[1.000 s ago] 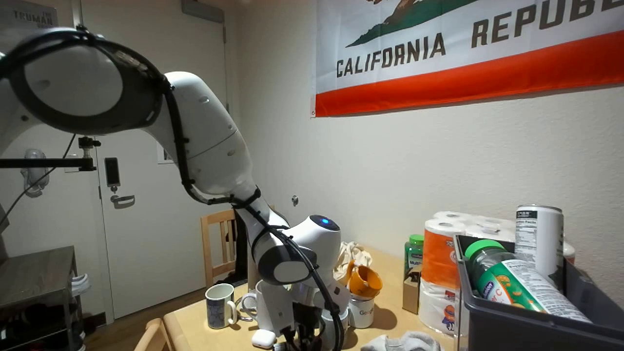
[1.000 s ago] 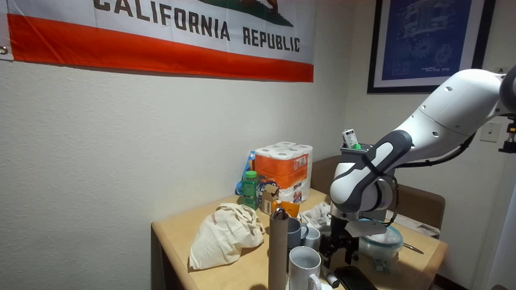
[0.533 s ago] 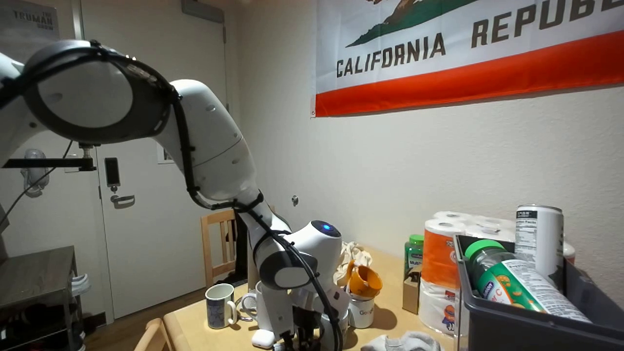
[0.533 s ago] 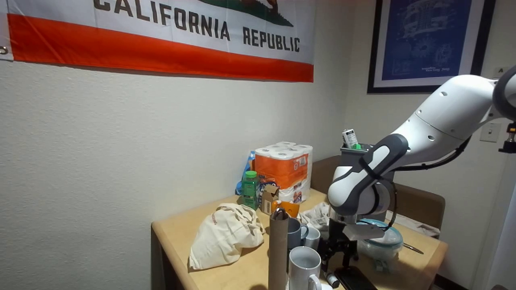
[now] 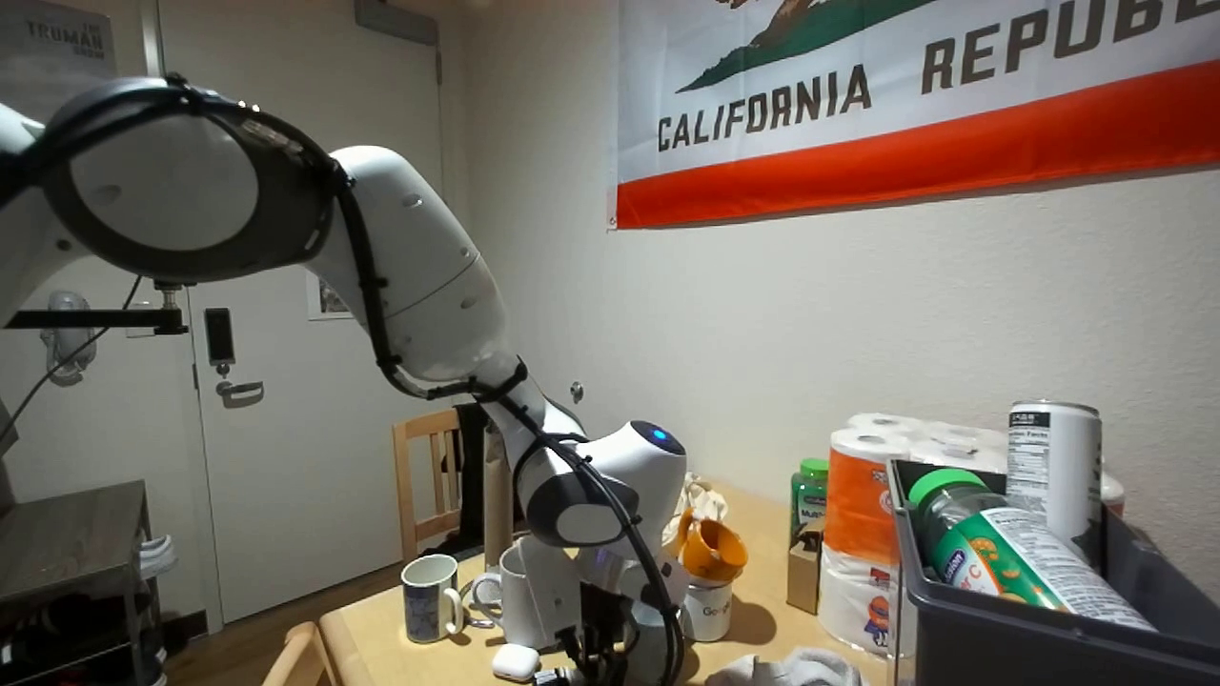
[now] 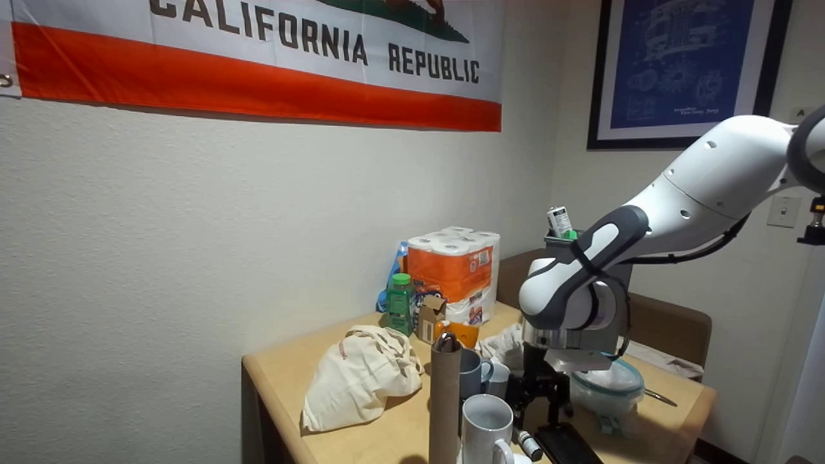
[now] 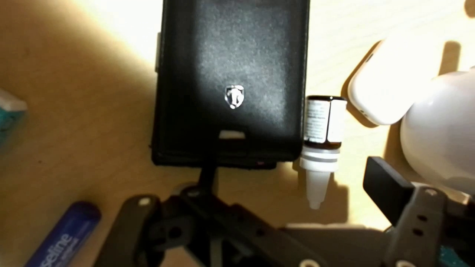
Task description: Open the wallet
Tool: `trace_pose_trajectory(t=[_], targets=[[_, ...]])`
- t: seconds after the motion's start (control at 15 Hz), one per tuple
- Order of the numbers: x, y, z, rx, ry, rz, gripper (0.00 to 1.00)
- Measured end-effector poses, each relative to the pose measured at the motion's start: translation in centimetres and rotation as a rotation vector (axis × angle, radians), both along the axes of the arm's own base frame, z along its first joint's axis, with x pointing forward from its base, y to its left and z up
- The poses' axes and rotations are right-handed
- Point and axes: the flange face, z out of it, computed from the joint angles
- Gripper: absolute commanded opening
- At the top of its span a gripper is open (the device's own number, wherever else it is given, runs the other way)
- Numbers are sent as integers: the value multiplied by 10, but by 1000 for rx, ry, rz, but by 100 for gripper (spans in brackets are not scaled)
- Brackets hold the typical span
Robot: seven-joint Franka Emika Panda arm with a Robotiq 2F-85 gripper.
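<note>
The black wallet (image 7: pixel 254 55) lies on the surface (image 7: pixel 92 155), at the top middle of the wrist view. The hand (image 7: pixel 293 176) has its fingers spread wide, with one tip by the wallet's bottom edge; I can't tell if they touch. A little bottle (image 7: pixel 322 146) lies just right of the wallet.

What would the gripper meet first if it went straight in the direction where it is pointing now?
Most likely the wallet: in the wrist view, one fingertip of the open gripper overlaps its edge. Depth is unclear, so it could miss and meet the table.
</note>
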Motion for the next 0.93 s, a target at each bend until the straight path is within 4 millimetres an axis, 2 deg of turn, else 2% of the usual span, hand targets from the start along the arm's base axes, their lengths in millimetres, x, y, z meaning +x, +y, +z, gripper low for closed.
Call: trace_pose_trajectory(t=[0.47, 0.93], targets=[[4, -4, 20, 62, 201, -14, 100], [-14, 6, 19, 181, 380, -24, 100]])
